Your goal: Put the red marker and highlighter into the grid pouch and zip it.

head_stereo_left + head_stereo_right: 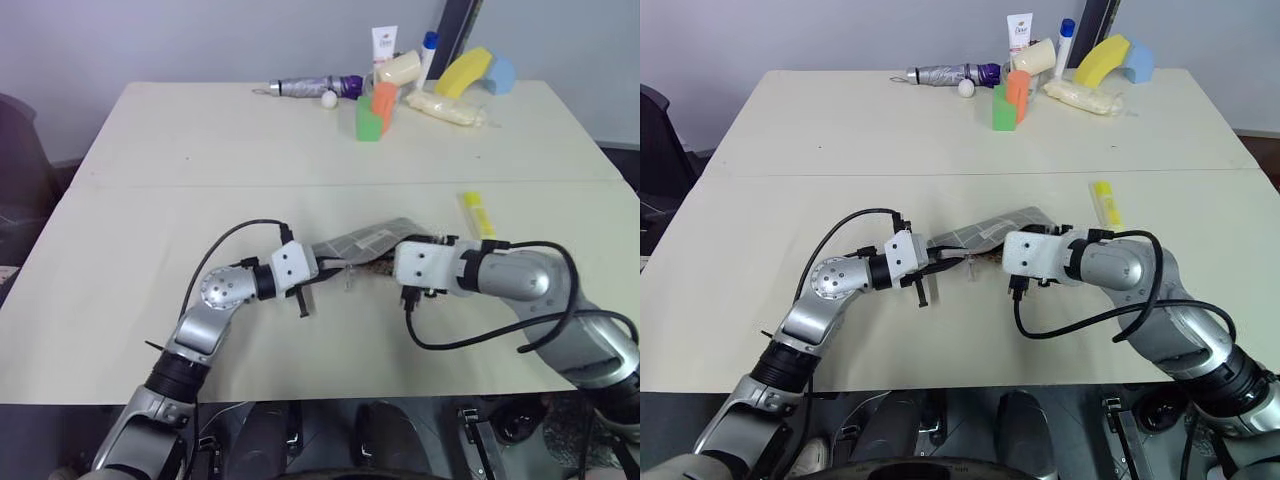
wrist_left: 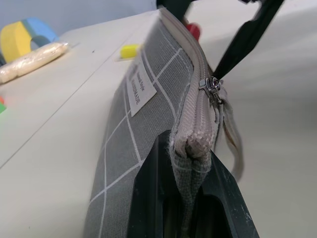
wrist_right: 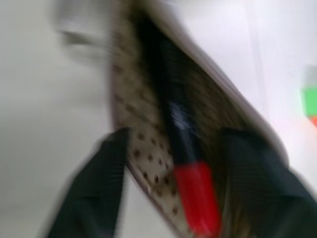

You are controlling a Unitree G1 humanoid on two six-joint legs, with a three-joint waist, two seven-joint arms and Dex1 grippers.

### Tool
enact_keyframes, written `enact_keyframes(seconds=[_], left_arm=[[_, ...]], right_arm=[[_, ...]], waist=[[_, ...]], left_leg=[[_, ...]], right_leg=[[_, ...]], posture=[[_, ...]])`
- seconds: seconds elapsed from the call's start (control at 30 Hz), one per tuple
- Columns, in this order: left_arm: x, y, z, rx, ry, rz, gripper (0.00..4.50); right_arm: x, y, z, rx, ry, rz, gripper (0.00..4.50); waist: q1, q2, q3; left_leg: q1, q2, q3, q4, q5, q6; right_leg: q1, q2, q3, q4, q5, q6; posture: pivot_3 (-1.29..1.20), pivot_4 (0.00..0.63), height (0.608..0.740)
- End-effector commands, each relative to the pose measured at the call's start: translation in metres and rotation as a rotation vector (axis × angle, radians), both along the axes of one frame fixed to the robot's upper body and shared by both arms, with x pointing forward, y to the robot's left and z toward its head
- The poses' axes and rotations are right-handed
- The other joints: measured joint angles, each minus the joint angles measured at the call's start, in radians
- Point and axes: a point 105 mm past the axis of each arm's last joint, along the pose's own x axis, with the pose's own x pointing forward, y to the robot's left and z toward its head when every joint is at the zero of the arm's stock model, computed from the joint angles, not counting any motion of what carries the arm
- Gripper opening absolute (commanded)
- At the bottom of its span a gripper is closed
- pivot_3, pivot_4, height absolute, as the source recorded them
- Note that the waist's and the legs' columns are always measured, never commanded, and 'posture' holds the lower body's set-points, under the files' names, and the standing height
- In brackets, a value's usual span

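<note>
The grid pouch [image 1: 365,240] is grey with white lines and is held up off the table's middle. My left gripper [image 2: 185,148] is shut on its zipper end, beside the zipper pull [image 2: 210,87]. The pouch mouth gapes at the other end. The red marker [image 3: 193,193] lies inside on the spotted lining, its dark end deeper in. My right gripper [image 3: 176,144] is open, one finger on each side of the mouth and nothing between them pinched. The yellow highlighter [image 1: 476,213] lies on the table to the right of the pouch, apart from both grippers.
Along the table's far edge lie a folded umbrella [image 1: 310,87], a white ball [image 1: 329,98], green and orange blocks [image 1: 372,112], a white tube [image 1: 384,45], a pale packet [image 1: 447,110] and yellow [image 1: 462,72] and blue [image 1: 500,75] foam shapes.
</note>
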Motion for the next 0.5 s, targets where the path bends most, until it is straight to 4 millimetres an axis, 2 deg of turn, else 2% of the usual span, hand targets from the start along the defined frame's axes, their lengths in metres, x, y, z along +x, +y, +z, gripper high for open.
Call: enact_keyframes(seconds=[0.03,0.07,0.2,0.23,0.37,0.5], left_arm=[[0.008,0.007,0.012,-0.050,-0.010,0.058,0.00],[0.009,0.008,0.012,-0.055,-0.007,0.069,0.00],[0.031,0.016,0.019,-0.128,-0.001,0.226,0.00],[0.034,0.017,0.021,-0.137,-0.005,0.250,0.00],[0.044,0.018,0.023,-0.171,0.009,0.324,0.00],[0.044,0.016,0.020,-0.151,0.002,0.334,0.00]], right_arm=[[0.001,-0.018,0.022,0.102,-0.032,-0.083,3.53],[0.001,-0.021,0.024,0.125,-0.031,-0.100,3.53],[0.022,-0.088,0.014,0.380,-0.005,-0.476,3.53],[0.027,-0.098,0.010,0.413,-0.010,-0.548,3.53],[0.049,-0.118,-0.010,0.541,-0.030,-0.738,3.53],[0.069,-0.138,-0.029,0.676,-0.042,-0.905,3.53]], waist=[[-0.002,0.000,0.000],[-0.002,0.000,0.000],[0.000,-0.001,-0.001],[0.000,-0.001,-0.001],[-0.004,-0.001,-0.001],[-0.006,0.000,-0.001]], left_leg=[[0.000,0.000,0.000,0.000,0.000,0.000],[0.000,0.000,0.000,0.000,0.000,0.000],[0.001,0.000,0.000,0.001,0.000,0.000],[0.001,0.000,0.000,0.001,0.000,0.000],[0.002,0.000,0.000,0.001,0.000,0.000],[0.001,0.000,0.002,-0.001,0.001,-0.001]], right_leg=[[0.000,0.000,0.000,0.000,0.000,0.000],[0.000,0.000,0.000,0.000,0.000,0.000],[0.001,0.000,0.000,0.000,0.000,0.000],[0.002,0.000,0.000,0.000,0.000,0.000],[0.002,0.001,0.000,0.001,0.001,0.000],[-0.001,0.001,0.000,0.002,0.001,0.000]], posture=[[0.00,0.150,0.740],[0.00,0.150,0.740],[0.00,0.150,0.740],[0.00,0.150,0.740],[0.00,0.150,0.740],[0.00,0.150,0.740]])
